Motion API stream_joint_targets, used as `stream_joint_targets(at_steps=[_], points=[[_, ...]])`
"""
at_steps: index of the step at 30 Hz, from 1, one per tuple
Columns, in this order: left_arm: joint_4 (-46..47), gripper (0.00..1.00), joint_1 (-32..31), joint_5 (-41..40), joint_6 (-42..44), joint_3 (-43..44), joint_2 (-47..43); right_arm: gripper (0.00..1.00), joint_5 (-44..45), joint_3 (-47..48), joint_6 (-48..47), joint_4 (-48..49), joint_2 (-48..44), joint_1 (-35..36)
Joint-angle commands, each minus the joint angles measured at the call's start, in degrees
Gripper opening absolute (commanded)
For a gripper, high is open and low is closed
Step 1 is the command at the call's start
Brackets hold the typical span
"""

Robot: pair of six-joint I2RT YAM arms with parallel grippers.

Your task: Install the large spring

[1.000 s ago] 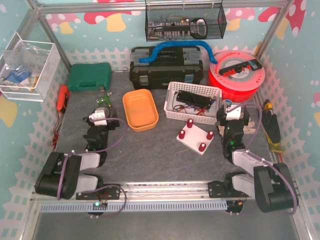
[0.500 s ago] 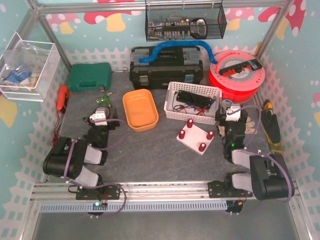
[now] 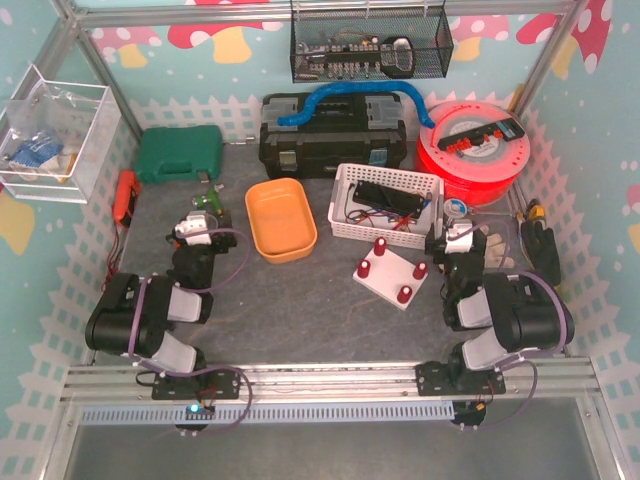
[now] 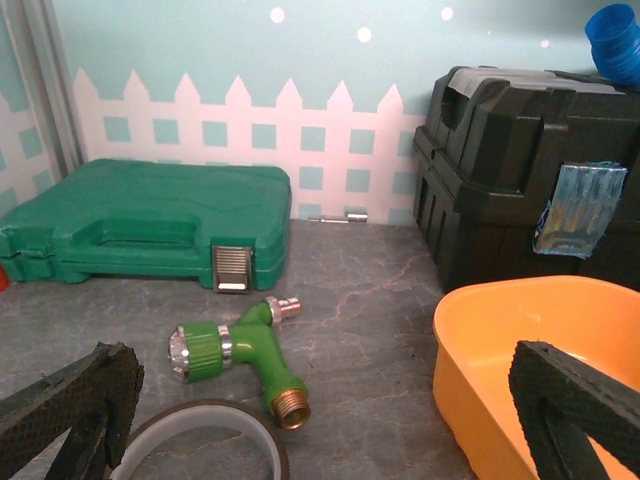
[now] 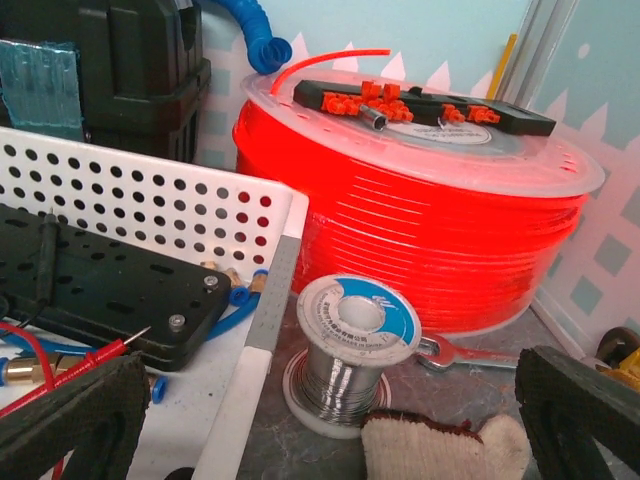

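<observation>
A white base plate (image 3: 390, 277) with several red posts lies on the table between the arms, right of centre. I cannot make out a large spring in any view. My left gripper (image 3: 203, 215) is low over the table, open and empty, and faces a green hose nozzle (image 4: 245, 350); its pads (image 4: 70, 410) stand wide apart. My right gripper (image 3: 455, 222) is open and empty beside the white basket (image 3: 385, 200), and its pads (image 5: 580, 400) are wide apart in front of a solder spool (image 5: 350, 350).
An orange tray (image 3: 280, 218) sits left of the basket. A tape roll (image 4: 200, 430) lies under the left gripper. A red filament reel (image 3: 475, 150), a glove (image 5: 440, 450) and a spanner (image 5: 470, 355) are at the right. A black toolbox (image 3: 335, 135) and a green case (image 3: 180, 153) line the back.
Both arms have folded, their big links swinging up and inward from the front rail. The wrists shifted only slightly. Nothing was taken hold of.
</observation>
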Motion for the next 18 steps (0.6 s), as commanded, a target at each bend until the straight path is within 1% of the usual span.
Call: stream_joint_targets(at_steps=[1,2,3,5,8,18], points=[[-0.6,0.99,0.3,1.2,-0.8,0.7,0.1,0.99,1.3,0.2,0.4,4.8,0.4,-0.5],[-0.5,0.99,0.3,1.2,-0.8,0.6,0.1,0.99,2.8,0.9,0.8,4.5,0.9,-0.5],[-0.6,0.99,0.3,1.2,-0.8,0.6,0.1,0.99,3.7,2.0,1.5,2.0,0.6,-0.5],[-0.6,0.99,0.3,1.2,-0.8,0.6,0.1,0.99,3.9,4.0,2.0,-2.2,0.8,-0.7],[-0.5,0.99,0.3,1.2,-0.8,0.7,0.1,0.99,4.0,5.1,2.4,-4.4,0.6,-0.8],[-0.7,0.99,0.3,1.2,-0.8,0.7,0.1,0.99,4.0,5.0,2.3,-4.1,0.7,-0.8]])
